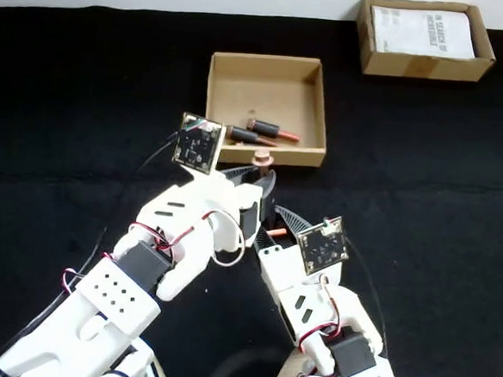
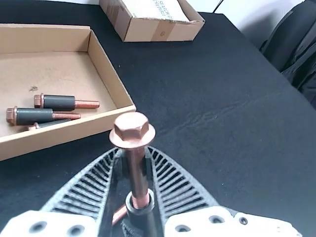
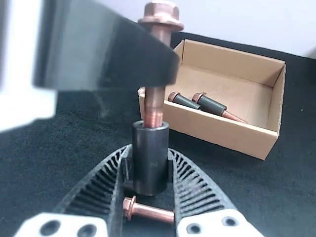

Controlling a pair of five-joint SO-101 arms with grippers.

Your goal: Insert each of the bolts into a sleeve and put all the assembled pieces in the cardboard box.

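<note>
Black cloth: insertion step, copper hex-head bolt meeting black cylindrical sleeve.
Left gripper clenches bolt, right gripper clenches sleeve; next likely needs a straight, aligned push.

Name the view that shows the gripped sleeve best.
Right wrist view: the sleeve stands upright between the fingers, bolt tip at its mouth. Left wrist view gives its top rim; in the high view the arms hide it.

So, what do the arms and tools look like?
Both arms are white with black motors at the joints and red, white and black cables. The left tool and right tool have black ribbed, tapering fingers on a white base. A small square camera board sits on each wrist.
</note>
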